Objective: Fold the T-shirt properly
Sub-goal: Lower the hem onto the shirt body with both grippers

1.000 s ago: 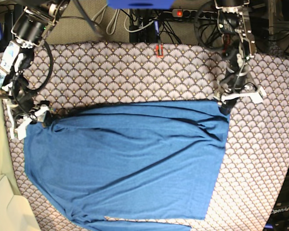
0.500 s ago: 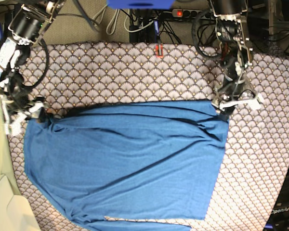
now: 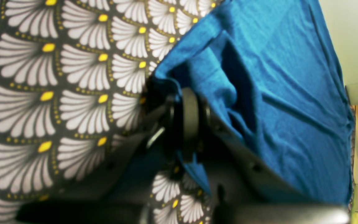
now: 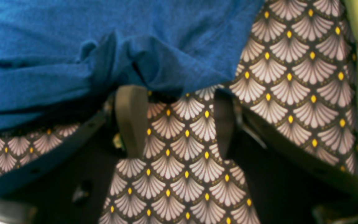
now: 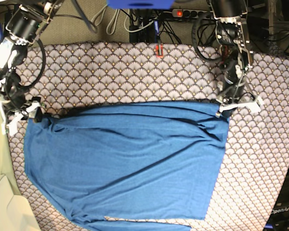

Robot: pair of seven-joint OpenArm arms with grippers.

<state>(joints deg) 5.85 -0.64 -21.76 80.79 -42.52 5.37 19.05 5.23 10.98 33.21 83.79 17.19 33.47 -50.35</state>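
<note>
Left gripper (image 3: pixel 186 119): jaws were seen shut, with a pinch of blue cloth trapped between them; a small tongue of fabric stuck out below the pads. The grip was taken at the T-shirt (image 5: pixel 130 163) corner nearest that arm, the top corner on the base view's right. Cloth next to the pinch was bunched into a raised fold, which suggests the edge was gathered up off the tablecloth (image 5: pixel 120 72) rather than pressed flat.

Right gripper (image 4: pixel 179 121): jaws were spread wide, nothing between them but bare scallop pattern. The fingers (image 4: pixel 131 118) were held above the tablecloth just beside the shirt's edge, one finger over or nearly over the rumpled hem, the other clear of it. Nothing was held on this side.

Shirt position: it was laid spread over the tablecloth, covering the lower and middle part, wrinkled with long diagonal creases; the lower edge ran out of the base view. The grippers were placed at the two upper corners, well apart.

Judgement: the corners were probably targeted so the top edge can be lifted and carried over as one straight fold line. One corner was secured, the other not yet, so a lift now would likely skew the fold. The right jaws likely need to be pushed onto the hem before closing.
</note>
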